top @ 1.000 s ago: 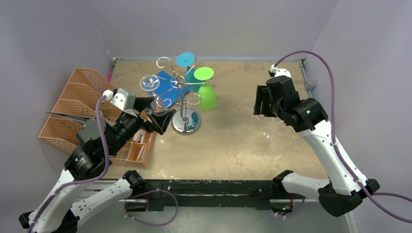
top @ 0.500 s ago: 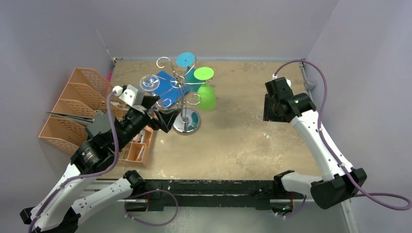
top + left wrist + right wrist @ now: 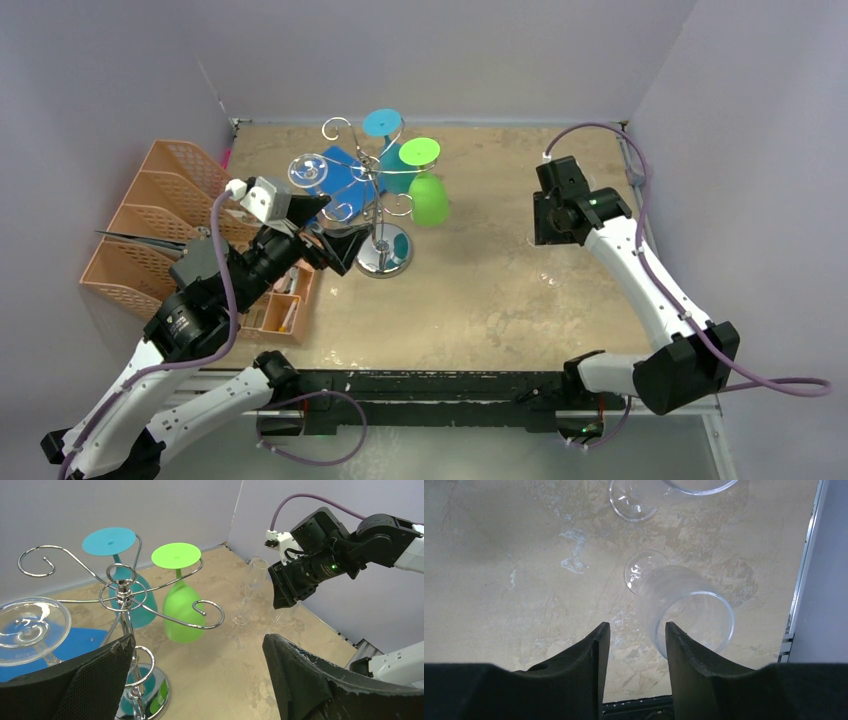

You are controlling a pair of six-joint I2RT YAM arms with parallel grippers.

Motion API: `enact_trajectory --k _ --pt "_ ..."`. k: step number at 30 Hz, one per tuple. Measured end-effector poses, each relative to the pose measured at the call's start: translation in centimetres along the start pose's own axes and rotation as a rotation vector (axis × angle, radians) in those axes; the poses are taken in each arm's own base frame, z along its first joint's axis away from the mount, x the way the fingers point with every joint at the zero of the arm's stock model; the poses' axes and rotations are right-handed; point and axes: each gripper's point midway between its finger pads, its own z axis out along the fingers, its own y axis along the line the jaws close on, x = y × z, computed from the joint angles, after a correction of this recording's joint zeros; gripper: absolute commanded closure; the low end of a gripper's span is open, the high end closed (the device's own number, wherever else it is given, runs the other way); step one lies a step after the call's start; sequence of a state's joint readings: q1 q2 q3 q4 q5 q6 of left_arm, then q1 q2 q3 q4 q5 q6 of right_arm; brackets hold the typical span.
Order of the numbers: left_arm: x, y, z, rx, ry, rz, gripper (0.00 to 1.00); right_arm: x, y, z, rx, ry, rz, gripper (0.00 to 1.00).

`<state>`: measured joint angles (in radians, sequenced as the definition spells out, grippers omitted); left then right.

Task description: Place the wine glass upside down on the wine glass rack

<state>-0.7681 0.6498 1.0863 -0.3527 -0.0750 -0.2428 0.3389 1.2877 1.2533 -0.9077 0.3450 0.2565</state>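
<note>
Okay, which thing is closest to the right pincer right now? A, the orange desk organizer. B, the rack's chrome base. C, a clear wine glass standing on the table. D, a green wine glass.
C: in the right wrist view the open right pincer hangs empty just above a clear wine glass that stands rim-up on the table, slightly to one side of the gap.

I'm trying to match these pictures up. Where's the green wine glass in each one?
Top external: the green wine glass is upper middle, hanging upside down on the right side of the wine glass rack.
Left wrist: it is left of centre, just right of the wine glass rack.
Right wrist: not in it.
Shared landmark: the chrome rack, seen in the top and left wrist views.
</note>
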Motion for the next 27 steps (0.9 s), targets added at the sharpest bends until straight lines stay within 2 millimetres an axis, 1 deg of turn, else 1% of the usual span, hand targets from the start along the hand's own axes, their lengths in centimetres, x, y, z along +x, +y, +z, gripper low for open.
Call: enact_trajectory --k 6,12,16,23,27 --pt "0.1 0.0 0.1 0.003 0.005 0.0 0.05 -0.4 0.2 0.6 -0.005 -0.003 0.006 0.54" --pt "0.6 0.1 0.4 -0.005 0.024 0.001 0.06 -0.2 1.6 1.5 -0.069 0.026 0.01 0.59" --pt "0.9 0.3 0.5 -0.014 0.034 0.002 0.06 0.1 2.1 1.7 -0.087 0.041 0.019 0.68" --pt "1.1 0.4 0.5 -0.019 0.041 0.002 0.07 0.3 2.2 1.8 -0.086 0.05 0.037 0.81" --pt "1.3 0.4 0.4 -0.021 0.048 -0.001 0.07 0.4 2.2 1.8 -0.087 0.054 0.044 0.92"
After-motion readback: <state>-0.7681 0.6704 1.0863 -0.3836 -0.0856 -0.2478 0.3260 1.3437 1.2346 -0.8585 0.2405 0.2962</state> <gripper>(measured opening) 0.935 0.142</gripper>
